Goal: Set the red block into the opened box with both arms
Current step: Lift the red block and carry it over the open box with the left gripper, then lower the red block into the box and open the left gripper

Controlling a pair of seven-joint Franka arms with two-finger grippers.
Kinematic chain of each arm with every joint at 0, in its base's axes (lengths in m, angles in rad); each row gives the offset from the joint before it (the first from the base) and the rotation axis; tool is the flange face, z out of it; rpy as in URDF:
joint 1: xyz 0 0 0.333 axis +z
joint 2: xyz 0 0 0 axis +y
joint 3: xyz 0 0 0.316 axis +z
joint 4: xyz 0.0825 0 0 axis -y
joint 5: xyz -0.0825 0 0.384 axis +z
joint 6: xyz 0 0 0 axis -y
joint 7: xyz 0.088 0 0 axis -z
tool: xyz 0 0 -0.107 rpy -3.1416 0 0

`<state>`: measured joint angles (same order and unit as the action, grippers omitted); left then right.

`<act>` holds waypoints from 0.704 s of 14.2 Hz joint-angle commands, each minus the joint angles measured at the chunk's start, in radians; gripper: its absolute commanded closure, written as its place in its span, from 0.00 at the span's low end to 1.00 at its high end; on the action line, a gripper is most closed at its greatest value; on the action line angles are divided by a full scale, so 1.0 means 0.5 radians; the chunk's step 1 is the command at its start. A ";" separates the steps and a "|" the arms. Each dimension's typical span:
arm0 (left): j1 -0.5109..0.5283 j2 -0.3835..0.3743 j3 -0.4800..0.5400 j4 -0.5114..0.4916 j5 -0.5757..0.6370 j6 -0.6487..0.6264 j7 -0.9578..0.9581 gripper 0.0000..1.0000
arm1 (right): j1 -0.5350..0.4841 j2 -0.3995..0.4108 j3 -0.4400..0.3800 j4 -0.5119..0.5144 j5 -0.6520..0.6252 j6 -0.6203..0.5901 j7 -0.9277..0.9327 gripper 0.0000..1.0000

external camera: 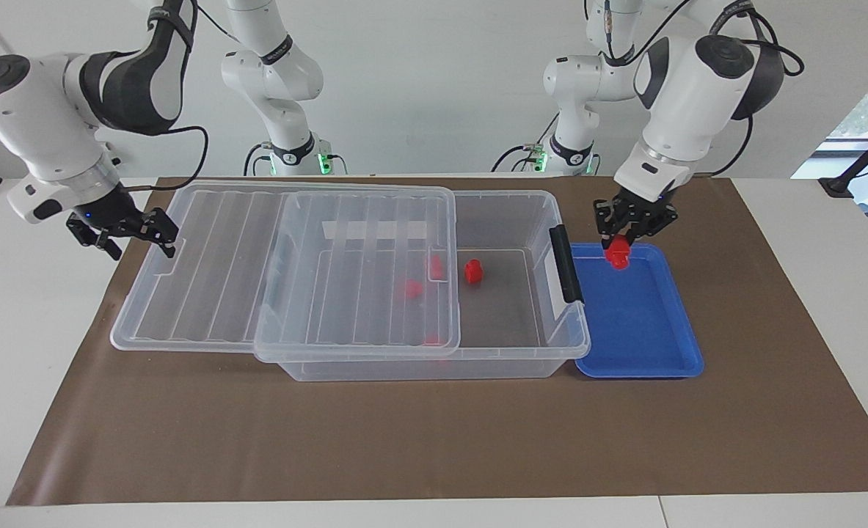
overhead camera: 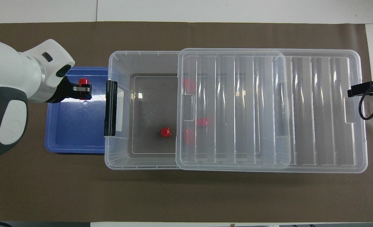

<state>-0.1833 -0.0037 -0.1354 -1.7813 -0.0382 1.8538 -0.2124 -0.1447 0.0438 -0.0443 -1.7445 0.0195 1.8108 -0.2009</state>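
Left pincer (external camera: 622, 240) clamps red block (external camera: 616, 254) above blue tray (external camera: 668, 367), right pincer (external camera: 156, 236) splayed at lid (external camera: 206, 264); risk: block clips box (external camera: 551, 345) handle beside it.

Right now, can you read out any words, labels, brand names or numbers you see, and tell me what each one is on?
No text can be read.
Left arm: small lettering on the dark cable strap, too small to read.
Right arm: small lettering on the dark wrap near its top, too small to read.
Box: white strip on its wall nearer the robots, no print legible.
Blue tray: no markings.
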 commanded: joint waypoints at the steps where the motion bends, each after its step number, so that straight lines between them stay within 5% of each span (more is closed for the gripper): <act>1: -0.197 0.032 0.016 0.022 0.030 -0.002 -0.243 1.00 | 0.105 -0.019 0.006 0.172 -0.018 -0.203 0.174 0.00; 5: -0.415 0.160 0.013 -0.030 0.116 0.240 -0.633 1.00 | 0.320 -0.140 0.006 0.169 0.001 -0.320 0.460 0.00; 10: -0.529 0.342 0.013 -0.183 0.132 0.596 -0.818 1.00 | 0.335 -0.146 0.006 0.160 0.004 -0.333 0.509 0.00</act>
<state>-0.4272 0.1486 -0.1408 -1.8339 0.0000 2.0758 -0.5774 0.0321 -0.0247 -0.0422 -1.6579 0.0201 1.6498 0.0440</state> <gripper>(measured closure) 0.661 0.000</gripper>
